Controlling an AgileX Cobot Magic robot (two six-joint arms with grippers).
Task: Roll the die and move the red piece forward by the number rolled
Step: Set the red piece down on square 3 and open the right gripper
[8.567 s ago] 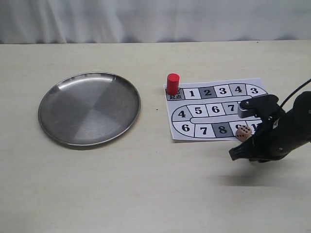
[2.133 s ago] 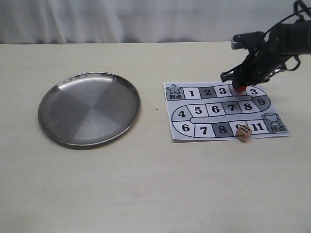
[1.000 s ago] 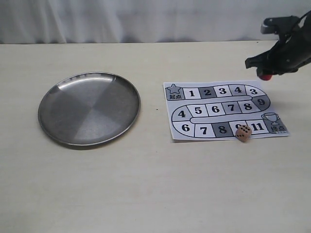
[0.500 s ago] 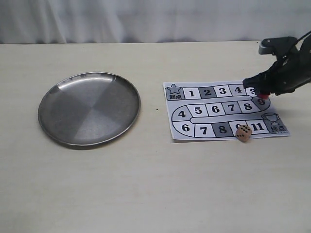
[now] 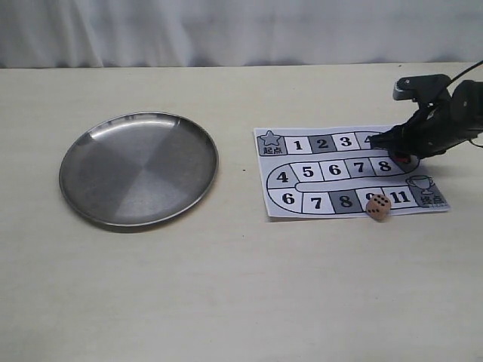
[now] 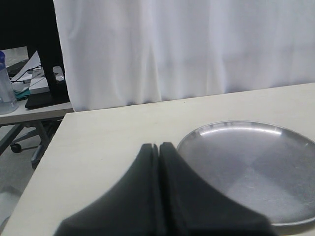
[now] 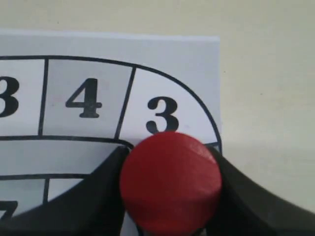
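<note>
My right gripper [image 5: 406, 154] is shut on the red piece [image 7: 170, 181], whose round top fills the gap between the black fingers [image 7: 98, 196]. It hovers at the right bend of the paper board [image 5: 302, 177], just past the square marked 3 [image 7: 162, 115]. In the exterior view only a sliver of the red piece [image 5: 407, 158] shows under the gripper. The die [image 5: 378, 206], a pale tan cube with dark pips, rests on the board's front edge near the 9 and 11. My left gripper [image 6: 159, 146] is shut and holds nothing, well above the table.
A round steel plate [image 5: 139, 167] lies on the left of the pale table [image 5: 226, 286]. A white curtain [image 5: 226, 30] hangs behind the table's far edge. The board's trophy end square [image 5: 425, 188] is at the right front corner.
My right gripper carried the red piece off the start square, rose past the board's far right, then came back down and left over the board's right bend. The die and plate stayed still.
</note>
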